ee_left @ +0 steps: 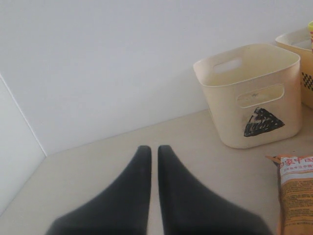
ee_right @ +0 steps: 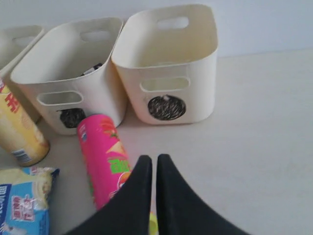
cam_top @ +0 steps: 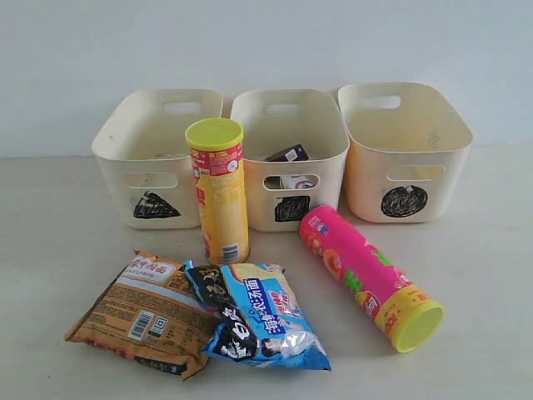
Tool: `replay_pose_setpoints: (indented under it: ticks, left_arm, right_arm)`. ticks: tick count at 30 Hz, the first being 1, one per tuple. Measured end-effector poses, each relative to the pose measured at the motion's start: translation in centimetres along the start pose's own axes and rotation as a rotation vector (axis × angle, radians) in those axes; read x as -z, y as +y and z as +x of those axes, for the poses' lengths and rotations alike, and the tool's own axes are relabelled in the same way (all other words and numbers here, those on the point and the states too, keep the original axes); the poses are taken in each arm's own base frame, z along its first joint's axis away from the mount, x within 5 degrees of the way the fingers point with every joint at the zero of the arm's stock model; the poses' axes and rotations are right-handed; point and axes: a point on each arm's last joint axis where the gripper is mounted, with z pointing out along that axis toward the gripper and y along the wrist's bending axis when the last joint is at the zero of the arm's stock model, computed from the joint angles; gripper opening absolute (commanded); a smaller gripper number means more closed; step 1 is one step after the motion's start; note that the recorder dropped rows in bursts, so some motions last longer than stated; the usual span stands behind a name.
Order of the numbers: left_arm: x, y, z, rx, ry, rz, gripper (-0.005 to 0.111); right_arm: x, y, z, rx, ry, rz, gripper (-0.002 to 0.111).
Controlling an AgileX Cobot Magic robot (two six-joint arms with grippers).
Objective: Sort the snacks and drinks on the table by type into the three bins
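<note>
We see dark purple small carton [cam_top: 287, 154] in square-marked cream plastic tub [cam_top: 250, 192] from exterior view; only wrist views show left jaws, right jaws, both pressed together.

- Cream bins, black scribbles: triangle bin [cam_top: 117, 179], square bin [cam_top: 321, 167], circle bin [cam_top: 366, 187].
- Yellow-red tube [cam_top: 223, 212] before the gap between triangle and square bins, yellow-green lid [cam_top: 214, 133].
- Pink tube [cam_top: 354, 267], lid yellow-green too.
- Orange-brown bag [cam_top: 141, 315]; blue-black bag [cam_top: 258, 317].
- Pale beige table [cam_top: 491, 283].
</note>
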Motion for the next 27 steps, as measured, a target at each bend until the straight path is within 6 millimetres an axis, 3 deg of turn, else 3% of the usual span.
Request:
replay_pose_setpoints:
  ticks: [5,9,22,26,27]
  left_arm:
    - [0.0,0.0,0.0,0.000,0.000,0.000,0.004]
    - [0.0,0.0,0.0,0.000,0.000,0.000,0.004]
    - [0.0,0.1,-0.1,0.000,-0.015,-0.007,0.004]
    - [0.1,0.7,-1.3,0.049,-0.150,-0.069,0.004]
    - [0.4,1.2,-2.4,0.197,-0.282,-0.105,0.004]
  right_arm:
    - [0.5,-0.3,3.6,-0.057,0.003,-0.064,0.000]
    - [0.6,-0.4,5.2,-0.072,0.014,-0.092,0.000]
    - [0.7,0.1,6.9,0.021,-0.020,-0.202,0.000]
    - [0.7,0.0,7.0,0.026,-0.014,-0.195,0.000]
    - [0.7,0.0,7.0,0.026,-0.014,-0.195,0.000]
